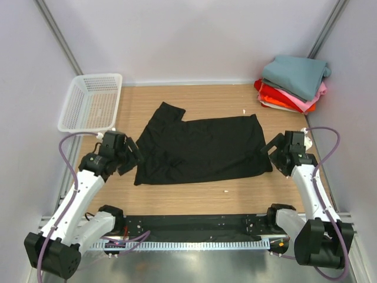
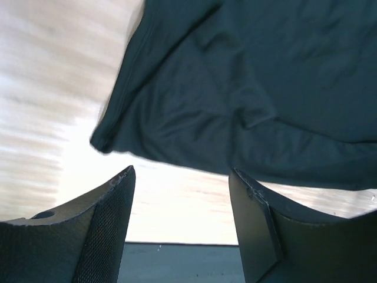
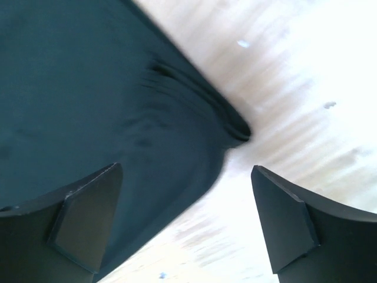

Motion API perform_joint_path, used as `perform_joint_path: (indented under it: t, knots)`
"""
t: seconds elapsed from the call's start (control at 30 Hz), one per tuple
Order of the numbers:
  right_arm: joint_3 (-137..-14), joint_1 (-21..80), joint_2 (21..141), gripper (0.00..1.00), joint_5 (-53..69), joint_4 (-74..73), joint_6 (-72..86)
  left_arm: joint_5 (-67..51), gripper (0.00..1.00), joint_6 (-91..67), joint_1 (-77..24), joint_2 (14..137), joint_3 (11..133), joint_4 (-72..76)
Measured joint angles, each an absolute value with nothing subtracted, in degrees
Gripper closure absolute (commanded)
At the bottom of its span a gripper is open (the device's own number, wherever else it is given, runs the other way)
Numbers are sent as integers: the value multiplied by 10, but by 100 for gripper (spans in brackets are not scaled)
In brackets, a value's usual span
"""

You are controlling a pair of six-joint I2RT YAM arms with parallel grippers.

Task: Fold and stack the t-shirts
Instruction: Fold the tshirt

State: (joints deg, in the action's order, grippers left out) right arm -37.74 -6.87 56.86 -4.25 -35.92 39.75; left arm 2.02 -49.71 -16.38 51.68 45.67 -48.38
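Teal-grey shirt (image 1: 296,74) mostly hides the folded shirts (image 1: 274,95) stacked beneath it.

Robot laboratory test cell: wooden worktop (image 1: 212,99), plain pale wall panels (image 1: 188,35) on metal struts (image 1: 60,40), left arm (image 1: 76,194) and right arm (image 1: 309,188) bolted to black base rail (image 1: 188,223).

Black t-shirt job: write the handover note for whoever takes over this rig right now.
Left end effector: open, empty, at the left edge of the black t-shirt.
Right end effector: open, empty, at the shirt's right edge.
The black t-shirt lies spread out mid-table, held by neither arm.
The folded stack sits in the far right corner, with the teal-grey shirt on top.
Done: the stacked shirts.
Left: fold the black t-shirt and put it on the stack.
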Motion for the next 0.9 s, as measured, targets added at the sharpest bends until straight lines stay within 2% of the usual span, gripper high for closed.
perform_joint_path:
  t: [0.03, 0.13, 0.17, 0.27, 0.33, 0.43, 0.67, 0.9]
  knots:
    - [-382, -65, 560, 7, -35, -355, 396, 24, 35, -487, -164, 522, 474, -486]
    - [-397, -10, 557, 21, -25, -340, 396, 40, 39, -462, -164, 544, 508, -481]
    - [-404, 27, 564, 29, -29, -337, 396, 43, 44, -459, -164, 553, 507, -476]
    - [-456, 192, 614, 44, -60, -324, 399, 34, 57, -465, -164, 577, 470, -433]
    - [-497, 279, 659, 46, -62, -299, 401, 26, 62, -468, -164, 590, 431, -402]
    - [-557, 352, 736, 47, -47, -264, 402, 11, 63, -479, -164, 609, 379, -366]
    - [-705, 456, 951, 44, 0, -227, 406, 1, 66, -489, -164, 623, 322, -291]
    - [-841, 530, 1105, 44, -4, -261, 410, 3, 70, -492, -164, 627, 269, -256]
